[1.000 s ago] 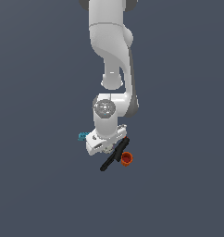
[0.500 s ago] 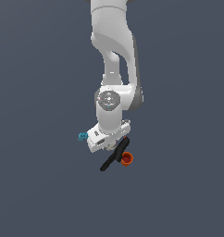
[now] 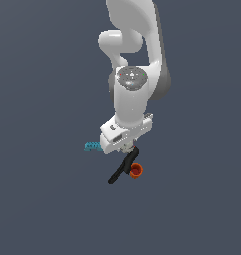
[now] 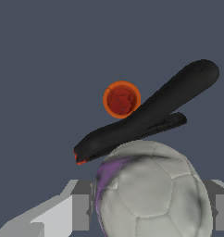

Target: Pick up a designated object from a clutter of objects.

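Note:
The designated object, a whitish-grey mottled ball [image 4: 153, 190] with a purple patch, fills the gap between my gripper's [image 4: 153, 212] two grey fingers [image 4: 81, 210], which press on its sides. In the exterior view the white hand covers the ball, and the gripper [image 3: 126, 148] hangs just above the rest of the clutter. Beyond the ball lie the long black tool [image 4: 151, 115] with its red tip and the small orange cup [image 4: 121, 99]. The exterior view shows the tool [image 3: 123, 169] and the cup [image 3: 136, 171] side by side below the hand.
A teal studded block [image 3: 92, 146] lies on the exterior view's left of the hand. All items but the ball rest on a plain dark grey-blue floor [image 3: 43, 199]. The white arm [image 3: 135, 74] rises over the hand.
The arm's wrist and hand have risen a little away from the black tool and orange cup, which stay where they were.

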Motion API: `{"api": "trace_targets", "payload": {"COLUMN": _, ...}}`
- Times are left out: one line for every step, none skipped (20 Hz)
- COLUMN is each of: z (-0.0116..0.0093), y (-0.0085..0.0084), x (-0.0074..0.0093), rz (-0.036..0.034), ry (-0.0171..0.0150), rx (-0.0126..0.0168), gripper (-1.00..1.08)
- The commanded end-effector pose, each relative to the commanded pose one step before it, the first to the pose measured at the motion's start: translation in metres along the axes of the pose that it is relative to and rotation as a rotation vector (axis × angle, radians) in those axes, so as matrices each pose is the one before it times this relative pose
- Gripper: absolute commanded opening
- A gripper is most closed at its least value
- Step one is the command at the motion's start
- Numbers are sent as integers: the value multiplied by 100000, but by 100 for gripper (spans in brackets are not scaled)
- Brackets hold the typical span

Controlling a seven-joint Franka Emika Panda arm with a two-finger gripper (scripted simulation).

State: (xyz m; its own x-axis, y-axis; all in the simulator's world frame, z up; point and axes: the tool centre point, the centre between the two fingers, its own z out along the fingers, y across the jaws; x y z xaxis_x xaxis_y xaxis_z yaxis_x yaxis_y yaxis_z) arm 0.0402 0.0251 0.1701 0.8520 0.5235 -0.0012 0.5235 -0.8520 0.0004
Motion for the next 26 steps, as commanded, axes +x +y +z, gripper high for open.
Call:
{"api": "trace_targets", "payload": {"z": -2932, "y": -786, "x": 656, "rz": -13, "ry": 91, "rx": -82, "gripper": -100}}
{"api": "trace_targets", "payload": {"z": -1115, "y": -296, "x": 264, "rz": 0, "ry": 0, "rx": 0, "gripper": -100}}
{"api": "trace_targets", "payload": {"z": -1105, "y": -292, "x": 265, "rz": 0, "ry": 0, "rx": 0, "gripper": -100}}
{"api": "trace_targets", "payload": {"z": -1096, "y": -289, "x": 265, "rz": 0, "ry": 0, "rx": 0, "gripper": -100}}
{"api": "trace_targets", "payload": {"z": -1087, "y": -285, "x": 266, "rz": 0, "ry": 0, "rx": 0, "gripper": -100}}
{"api": "trace_targets", "payload": {"z": -1079, "y": -282, "x": 268, "rz": 0, "ry": 0, "rx": 0, "gripper": -100}}
{"api": "trace_targets", "payload": {"z": -1065, "y": -276, "x": 269, "rz": 0, "ry": 0, "rx": 0, "gripper": -100}}
{"api": "trace_targets", "payload": {"z": -1029, "y": -265, "x": 265, "rz": 0, "ry": 0, "rx": 0, "gripper": -100}}
{"api": "trace_targets", "payload": {"z": -978, "y": -250, "x": 257, "rz": 0, "ry": 0, "rx": 0, "gripper": -100}}
{"api": "trace_targets", "payload": {"z": -909, "y": -236, "x": 251, "rz": -25, "ry": 0, "rx": 42, "gripper": -100}}
{"api": "trace_targets", "payload": {"z": -861, "y": -218, "x": 232, "rz": 0, "ry": 0, "rx": 0, "gripper": -100}}
{"api": "trace_targets", "payload": {"z": -804, "y": -203, "x": 219, "rz": 0, "ry": 0, "rx": 0, "gripper": -100}}
{"api": "trace_targets", "payload": {"z": -747, "y": -187, "x": 209, "rz": 0, "ry": 0, "rx": 0, "gripper": -100}}
{"api": "trace_targets", "payload": {"z": -686, "y": -153, "x": 194, "rz": 3, "ry": 14, "rx": 47, "gripper": -100}}
{"api": "trace_targets", "payload": {"z": -632, "y": -153, "x": 190, "rz": 0, "ry": 0, "rx": 0, "gripper": -100}}
{"api": "trace_targets", "payload": {"z": -577, "y": -137, "x": 179, "rz": 0, "ry": 0, "rx": 0, "gripper": -100}}
{"api": "trace_targets", "payload": {"z": -526, "y": -124, "x": 167, "rz": 0, "ry": 0, "rx": 0, "gripper": -100}}
{"api": "trace_targets", "payload": {"z": -473, "y": -111, "x": 152, "rz": 0, "ry": 0, "rx": 0, "gripper": -100}}
{"api": "trace_targets", "payload": {"z": -421, "y": -98, "x": 136, "rz": 0, "ry": 0, "rx": 0, "gripper": -100}}
{"api": "trace_targets", "payload": {"z": -368, "y": -86, "x": 121, "rz": 0, "ry": 0, "rx": 0, "gripper": -100}}
{"api": "trace_targets", "payload": {"z": -316, "y": -73, "x": 105, "rz": 0, "ry": 0, "rx": 0, "gripper": -100}}
{"api": "trace_targets", "payload": {"z": -264, "y": -60, "x": 90, "rz": 0, "ry": 0, "rx": 0, "gripper": -100}}
{"api": "trace_targets", "payload": {"z": -213, "y": -20, "x": 63, "rz": 23, "ry": 17, "rx": 40, "gripper": -100}}
{"api": "trace_targets", "payload": {"z": -161, "y": -34, "x": 60, "rz": 0, "ry": 0, "rx": 0, "gripper": -100}}
{"api": "trace_targets", "payload": {"z": -109, "y": -21, "x": 46, "rz": 0, "ry": 0, "rx": 0, "gripper": -100}}
{"api": "trace_targets", "payload": {"z": -58, "y": -8, "x": 32, "rz": 0, "ry": 0, "rx": 0, "gripper": -100}}
